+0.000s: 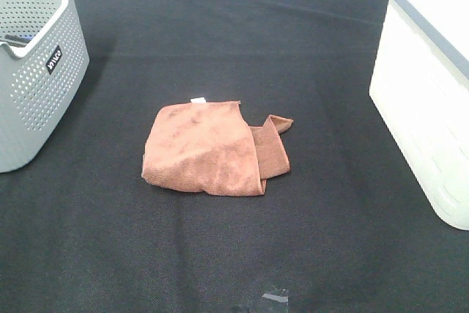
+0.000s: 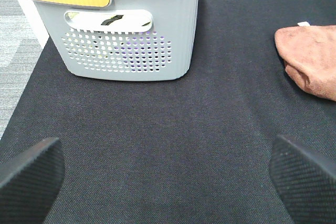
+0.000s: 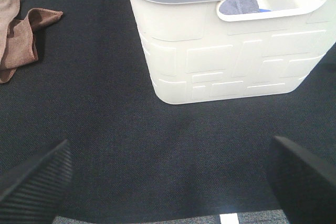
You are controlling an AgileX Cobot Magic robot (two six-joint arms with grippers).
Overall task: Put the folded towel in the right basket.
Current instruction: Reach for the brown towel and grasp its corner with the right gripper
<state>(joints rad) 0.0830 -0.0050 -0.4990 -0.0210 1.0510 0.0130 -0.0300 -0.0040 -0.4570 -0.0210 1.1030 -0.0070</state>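
A brown folded towel point(image 1: 212, 148) lies on the black table mat in the middle of the exterior view, with a loose corner flap at its right. It also shows in the left wrist view point(image 2: 312, 59) and in the right wrist view point(image 3: 18, 35). The right basket point(image 1: 429, 86) is cream white with a grey rim and stands at the right edge; it fills the upper right part of the right wrist view point(image 3: 231, 40). My left gripper point(image 2: 165, 174) is open and empty, far from the towel. My right gripper point(image 3: 168, 179) is open and empty in front of the basket. Neither arm shows in the exterior view.
A grey perforated basket point(image 1: 33, 64) with items inside stands at the left edge; it also shows in the left wrist view point(image 2: 123, 30) with a yellow handle. A strip of tape point(image 1: 275, 298) lies on the mat near the front edge.
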